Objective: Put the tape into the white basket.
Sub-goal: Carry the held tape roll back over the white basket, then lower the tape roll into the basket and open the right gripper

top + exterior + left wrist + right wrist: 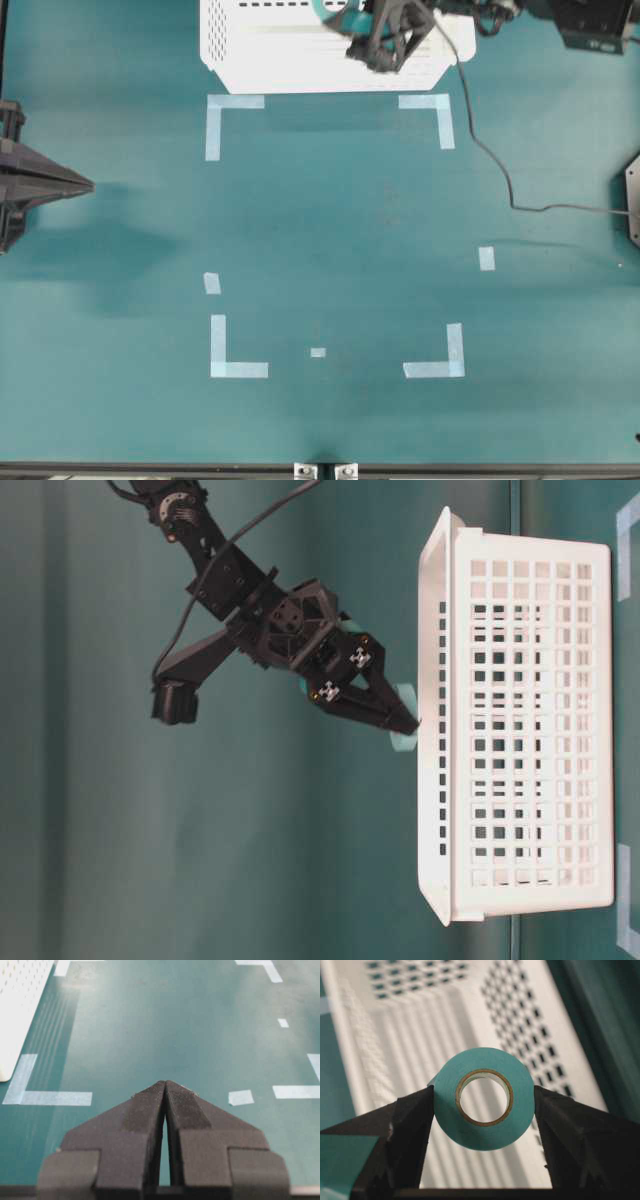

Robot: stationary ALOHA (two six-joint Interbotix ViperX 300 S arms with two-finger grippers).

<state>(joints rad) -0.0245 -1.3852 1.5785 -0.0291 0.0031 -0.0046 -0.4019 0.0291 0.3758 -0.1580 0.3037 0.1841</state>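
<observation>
Overhead: right gripper (385, 45) sits above the white basket (290, 65). Table level: tape (404, 718) right at the basket's rim. Left wrist: left gripper (165, 1095) closed, empty, basket off to its left. Right wrist: tape pinched between both fingers (407, 1125), directly over the basket's ribbed floor.

Teal table (330, 230) bears white basket (270, 60) (top edge), pale tape strips (237, 370).

Teal-green tape (484, 1099) with a seemingly tan core, white slotted basket (470, 1020), teal table (330, 230).
</observation>
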